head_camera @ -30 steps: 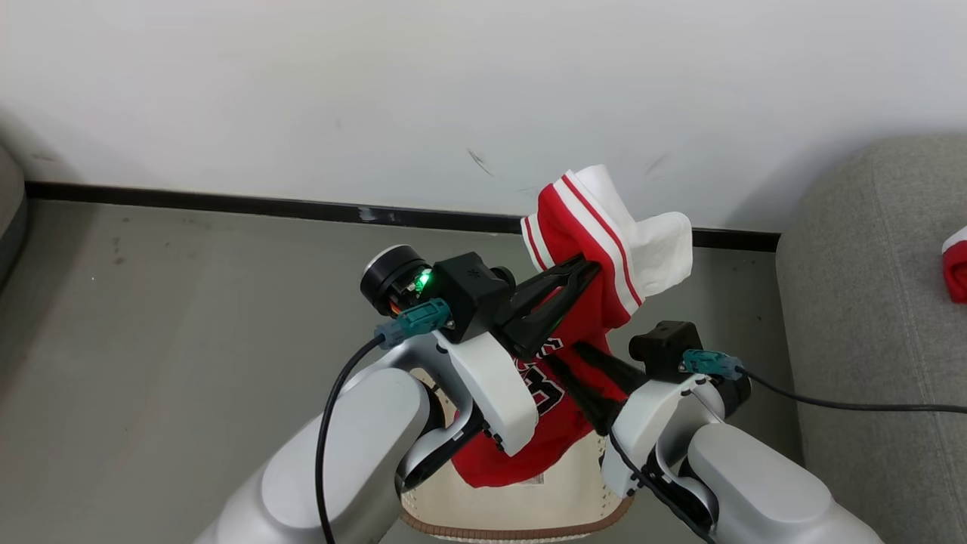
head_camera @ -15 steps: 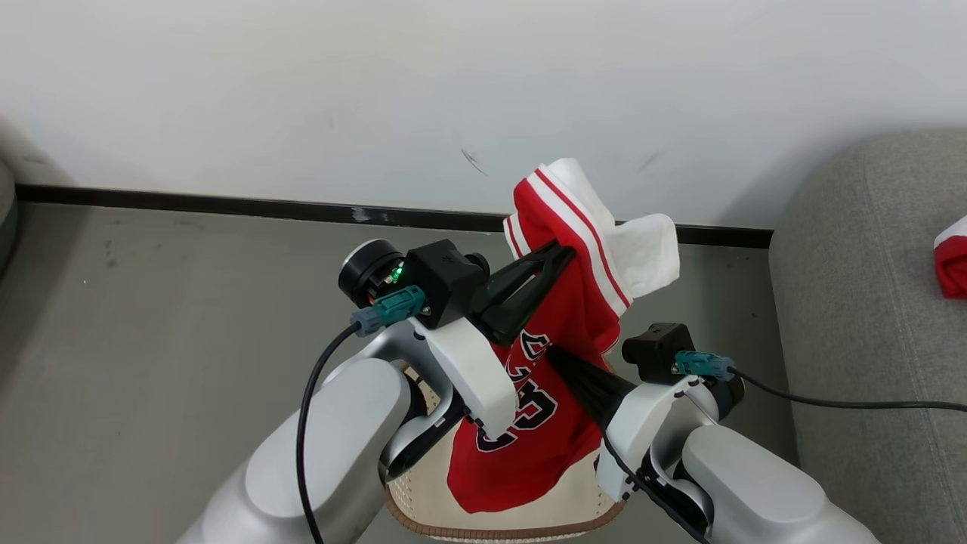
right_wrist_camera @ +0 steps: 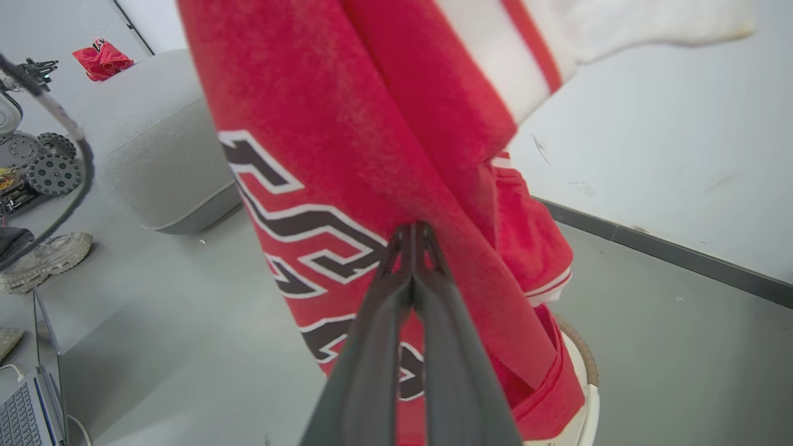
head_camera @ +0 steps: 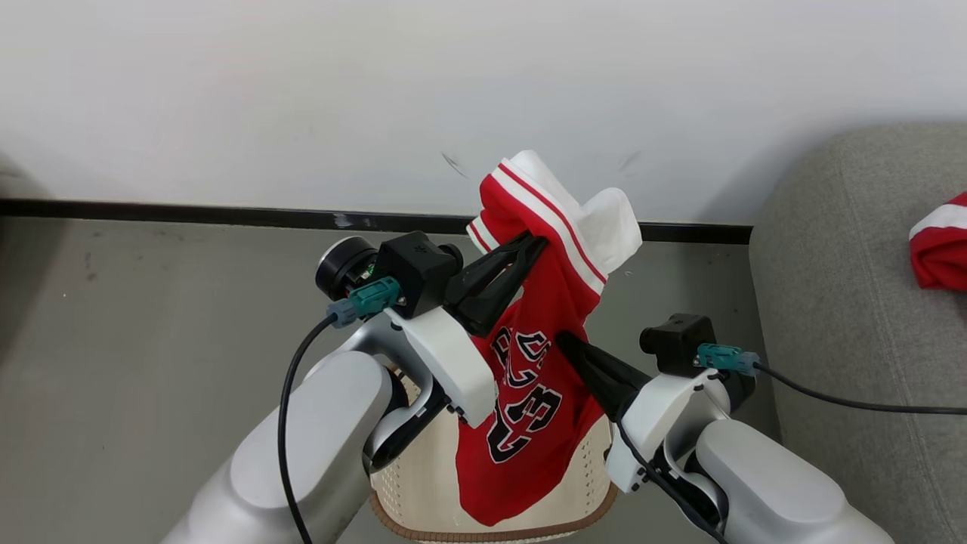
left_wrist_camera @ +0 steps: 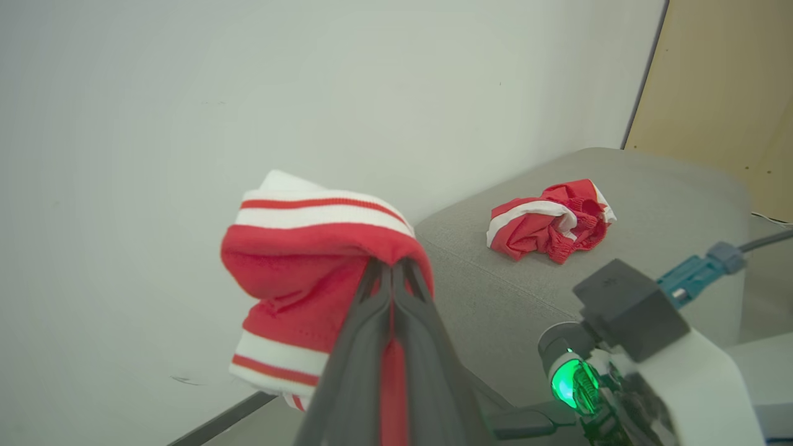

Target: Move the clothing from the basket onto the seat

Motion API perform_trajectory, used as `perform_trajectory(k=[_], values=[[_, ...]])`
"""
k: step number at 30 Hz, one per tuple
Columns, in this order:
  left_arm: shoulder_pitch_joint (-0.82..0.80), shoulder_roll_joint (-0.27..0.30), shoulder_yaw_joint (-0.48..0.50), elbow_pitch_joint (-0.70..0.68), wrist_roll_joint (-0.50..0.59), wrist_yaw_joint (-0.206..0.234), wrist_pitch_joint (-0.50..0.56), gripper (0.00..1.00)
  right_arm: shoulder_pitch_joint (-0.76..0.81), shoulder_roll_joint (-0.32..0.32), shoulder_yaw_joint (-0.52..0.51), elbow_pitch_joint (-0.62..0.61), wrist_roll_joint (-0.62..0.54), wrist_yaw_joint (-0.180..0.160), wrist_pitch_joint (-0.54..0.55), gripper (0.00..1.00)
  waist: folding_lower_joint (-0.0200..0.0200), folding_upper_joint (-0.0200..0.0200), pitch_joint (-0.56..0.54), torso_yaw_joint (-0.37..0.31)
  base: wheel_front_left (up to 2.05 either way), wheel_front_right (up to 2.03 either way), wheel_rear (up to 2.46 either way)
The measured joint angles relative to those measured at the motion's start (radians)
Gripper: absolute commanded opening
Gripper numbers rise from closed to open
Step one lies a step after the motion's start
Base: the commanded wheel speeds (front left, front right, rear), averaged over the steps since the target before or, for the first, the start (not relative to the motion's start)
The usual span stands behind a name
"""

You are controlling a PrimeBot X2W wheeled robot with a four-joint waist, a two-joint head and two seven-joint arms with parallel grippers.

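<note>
A red jersey (head_camera: 529,385) with white bands and black-and-white lettering hangs over the cream basket (head_camera: 423,491), its lower end still inside the brown rim (right_wrist_camera: 582,365). My left gripper (head_camera: 532,245) is shut on the jersey's banded top (left_wrist_camera: 310,266), holding it high. My right gripper (head_camera: 563,340) is shut on a fold of the lettered middle (right_wrist_camera: 322,186), with its fingertips (right_wrist_camera: 412,235) pressed together in the cloth. The grey seat (head_camera: 838,302) stands to the right, and another red garment (head_camera: 940,249) lies crumpled on it (left_wrist_camera: 548,220).
A white wall with a dark baseboard (head_camera: 189,213) runs behind. The right wrist view shows a second grey cushion (right_wrist_camera: 167,161) bearing a red cloth (right_wrist_camera: 102,59), plus a shoe (right_wrist_camera: 43,257), a laptop (right_wrist_camera: 25,409) and wheeled gear (right_wrist_camera: 43,167) on the floor.
My right gripper has shut on the jersey's middle. The jersey has come further up out of the basket, showing more lettering. The head camera has turned slightly, shifting the whole picture left.
</note>
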Motion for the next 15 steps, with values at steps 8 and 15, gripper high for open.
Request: perform_trajectory(k=[8, 15], values=[[0.001, 0.011, 0.010, 0.027, -0.001, 0.004, -0.006, 0.00, 0.035, -0.016, -0.052, -0.049, -0.009, 0.000, 0.000, 0.44, 0.0000, 0.0000, -0.002, -0.022, 0.00, 0.00, 0.00], [0.001, 0.016, 0.018, 0.042, -0.003, 0.005, -0.019, 0.00, 0.077, -0.031, -0.101, -0.085, -0.019, 0.000, 0.000, 1.00, 0.0000, 0.0000, -0.003, -0.041, 0.00, 0.00, 0.00]])
